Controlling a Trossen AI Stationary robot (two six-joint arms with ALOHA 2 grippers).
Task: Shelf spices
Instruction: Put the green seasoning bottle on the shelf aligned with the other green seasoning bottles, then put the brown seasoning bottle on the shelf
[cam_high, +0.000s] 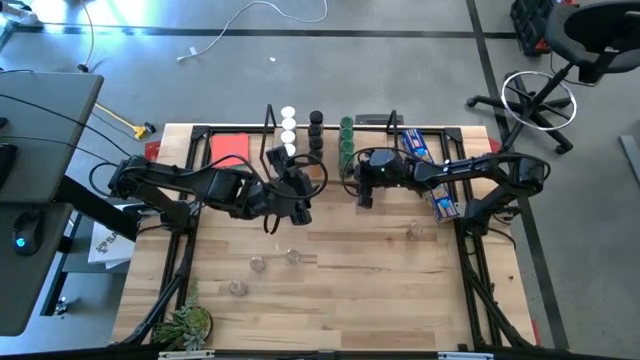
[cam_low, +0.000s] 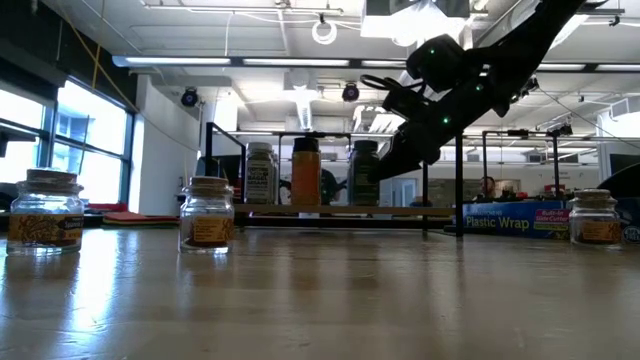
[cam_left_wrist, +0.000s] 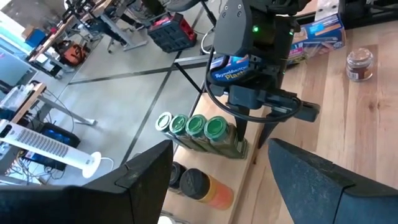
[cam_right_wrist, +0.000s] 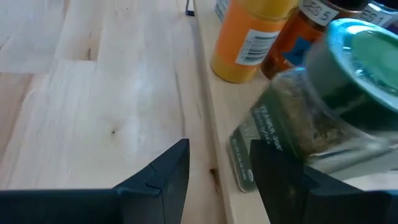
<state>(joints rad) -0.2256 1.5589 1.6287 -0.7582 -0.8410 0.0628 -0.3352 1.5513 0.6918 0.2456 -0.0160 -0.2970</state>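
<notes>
The shelf (cam_high: 372, 124) stands at the table's far edge and bears rows of spice jars with white lids (cam_high: 288, 125), black lids (cam_high: 316, 130) and green lids (cam_high: 346, 137). In the left wrist view the green-lidded row (cam_left_wrist: 194, 126) stands on the shelf's wooden board (cam_left_wrist: 247, 163). My right gripper (cam_right_wrist: 219, 177) is open just in front of the nearest green-lidded jar (cam_right_wrist: 323, 106), with nothing between its fingers. My left gripper (cam_left_wrist: 221, 180), open and empty, hovers above the table near the shelf (cam_high: 298, 195). Loose jars (cam_high: 258, 263) (cam_high: 292, 257) (cam_high: 237, 287) (cam_high: 415, 230) stand on the table.
A long blue packet (cam_high: 432, 172) lies at the shelf's right end and a red flat card (cam_high: 230, 148) at its left. A small plant (cam_high: 185, 322) sits at the near left corner. In the low view, loose jars (cam_low: 207, 213) (cam_low: 45, 210) (cam_low: 597, 217) stand apart on open wood.
</notes>
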